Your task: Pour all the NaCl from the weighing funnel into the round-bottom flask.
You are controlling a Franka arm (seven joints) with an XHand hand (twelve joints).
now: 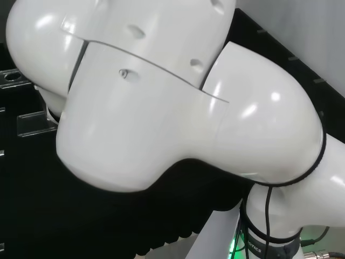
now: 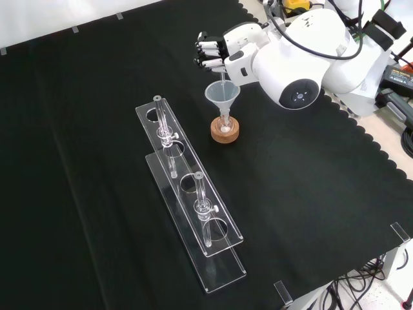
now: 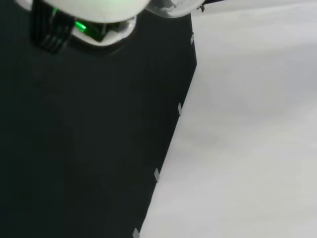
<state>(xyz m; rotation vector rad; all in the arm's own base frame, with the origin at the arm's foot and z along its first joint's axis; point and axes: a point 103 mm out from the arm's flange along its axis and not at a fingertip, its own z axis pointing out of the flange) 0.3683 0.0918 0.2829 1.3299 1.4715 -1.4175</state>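
Note:
In the front view the hand (image 2: 210,51) hangs at the top centre, its fingers curled round a clear weighing funnel (image 2: 223,75). The funnel's thin stem points down into the mouth of a clear glass cone funnel (image 2: 222,95). That cone funnel stands in the neck of a small round-bottom flask (image 2: 224,124), which rests on a cork ring (image 2: 225,135). Something white shows inside the flask. The arm's big white link (image 2: 297,58) stands just right of the hand.
A long clear plastic rack (image 2: 190,194) with two upright posts lies left of and in front of the flask in the front view. The cloth's scalloped edge (image 2: 381,161) runs down the right. Cables and equipment (image 2: 393,71) sit beyond it. The arm's white links (image 1: 161,97) loom in the head view.

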